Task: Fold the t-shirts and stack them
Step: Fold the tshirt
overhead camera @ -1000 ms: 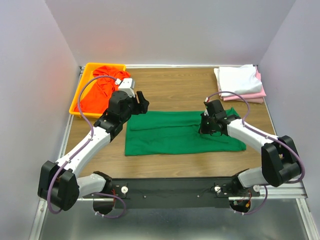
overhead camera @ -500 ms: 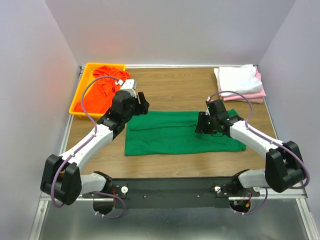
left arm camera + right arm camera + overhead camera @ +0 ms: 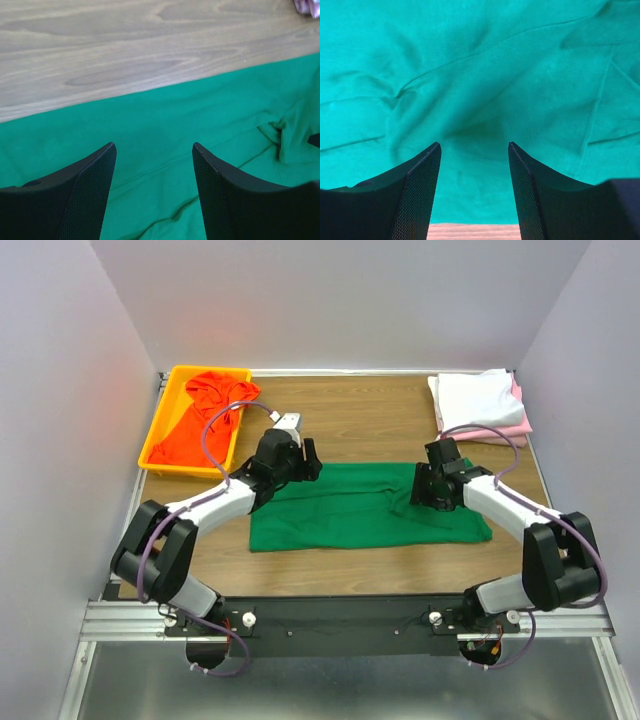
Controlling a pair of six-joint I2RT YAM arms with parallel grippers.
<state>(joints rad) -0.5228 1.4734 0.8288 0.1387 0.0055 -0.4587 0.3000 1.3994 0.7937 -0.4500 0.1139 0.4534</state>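
A dark green t-shirt (image 3: 350, 508) lies folded into a long strip across the middle of the table. My left gripper (image 3: 311, 461) hovers open over its back left part; in the left wrist view the green cloth (image 3: 165, 125) shows between the spread fingers of that gripper (image 3: 152, 150). My right gripper (image 3: 424, 488) is open over the shirt's right part, with wrinkled green cloth (image 3: 480, 75) under it and nothing held (image 3: 474, 147). An orange-red t-shirt (image 3: 200, 415) is bunched in the yellow tray. A folded white t-shirt (image 3: 475, 398) rests on a pink one (image 3: 503, 432).
The yellow tray (image 3: 150, 445) stands at the back left corner. The white and pink stack sits at the back right by the wall. Bare wooden table (image 3: 350, 410) shows behind the green shirt, and more wood (image 3: 125, 50) fills the top of the left wrist view.
My right gripper has opened and let go of the green shirt. My left arm has swung right from near the tray to over the green shirt's back left edge.
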